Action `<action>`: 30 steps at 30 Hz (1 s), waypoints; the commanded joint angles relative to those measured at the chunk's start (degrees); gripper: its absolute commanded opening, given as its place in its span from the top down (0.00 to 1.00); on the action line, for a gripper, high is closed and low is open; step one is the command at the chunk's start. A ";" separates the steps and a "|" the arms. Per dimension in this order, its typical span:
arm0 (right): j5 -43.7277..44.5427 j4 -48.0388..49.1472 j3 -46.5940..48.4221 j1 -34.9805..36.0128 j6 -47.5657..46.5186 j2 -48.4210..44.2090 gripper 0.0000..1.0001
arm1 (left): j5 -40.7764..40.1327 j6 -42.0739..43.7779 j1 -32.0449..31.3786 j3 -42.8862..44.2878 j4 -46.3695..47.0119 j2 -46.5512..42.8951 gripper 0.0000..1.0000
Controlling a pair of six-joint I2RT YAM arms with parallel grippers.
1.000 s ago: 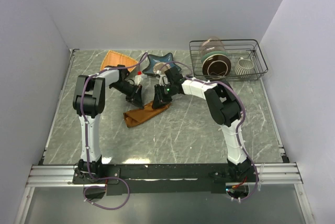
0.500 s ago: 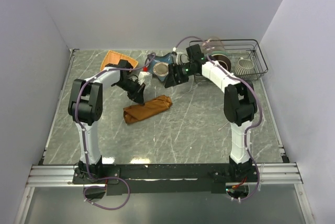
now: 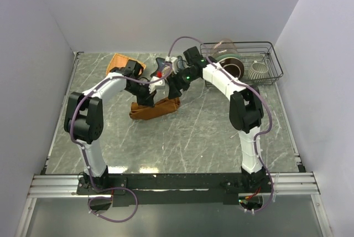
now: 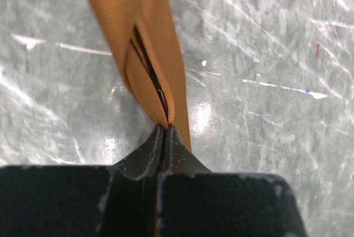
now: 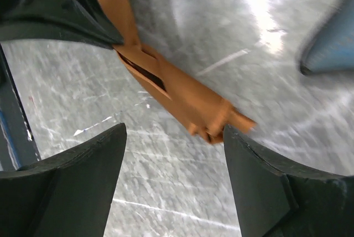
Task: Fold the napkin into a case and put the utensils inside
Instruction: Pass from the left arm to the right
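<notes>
**Fig.** Top view plus both wrist views.

**(a) Napkin** (image 3: pixel 160 109): folded to a narrow rust-orange strip, held up off the bench (image 3: pixel 193 143) by the left gripper. It sits a little left of centre, approx. midway betw. near & far edges. Long axis runs roughly parallel to the near edge, right end slightly farther back.

**(b) Left gripper** (image 4: pixel 165 133): jaws pressed together on a cloth edge, left of the strip's middle. In the left wrist view a dark slit runs along the folds just ahead of the tips, layers parted there.

**(c) Right gripper** (image 5: pixel 172 132): jaws spread wide, nothing held, hanging over the strip's right end. In the right wrist view both fingers (image 5: pixel 83 159) stand clear of the cloth, and the strip's end shows in the gap betw. them.

**(d) Other items:**
- Woven orange plate (image 3: pixel 118 61): near the far edge, left part of the bench.
- Blue star-shaped dish (image 3: pixel 161 64): near the far edge, approx. centre, partly hidden by cables.
- Wire rack (image 3: pixel 238 43): far-right corner, w/ a ribbed cup (image 3: pixel 258 70) and upright round dishes (image 3: pixel 227 60) inside.
</notes>
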 commanded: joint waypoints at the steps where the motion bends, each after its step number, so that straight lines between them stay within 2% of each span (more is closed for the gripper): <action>1: 0.22 -1.12 4.44 2.52 -5.54 -0.15 0.21 | 0.87 8.39 -2.01 -0.93 0.49 -3.52 0.99; 14: -4.60 1.16 1.99 6.13 -4.15 0.90 0.27 | 1.04 10.94 -3.42 -3.75 1.98 -6.25 0.99; 18: -9.87 7.21 -1.51 3.94 3.23 -0.23 0.31 | 1.66 10.59 -3.33 -3.75 1.98 -6.16 0.99; 22: -11.02 13.55 -7.75 0.60 5.79 -3.57 0.32 | 2.01 11.55 -3.33 -4.54 1.98 -6.60 0.99; 30: -12.17 9.96 -4.43 -0.29 4.74 -1.82 0.30 | 3.33 14.89 -3.33 -4.45 1.72 -6.78 0.99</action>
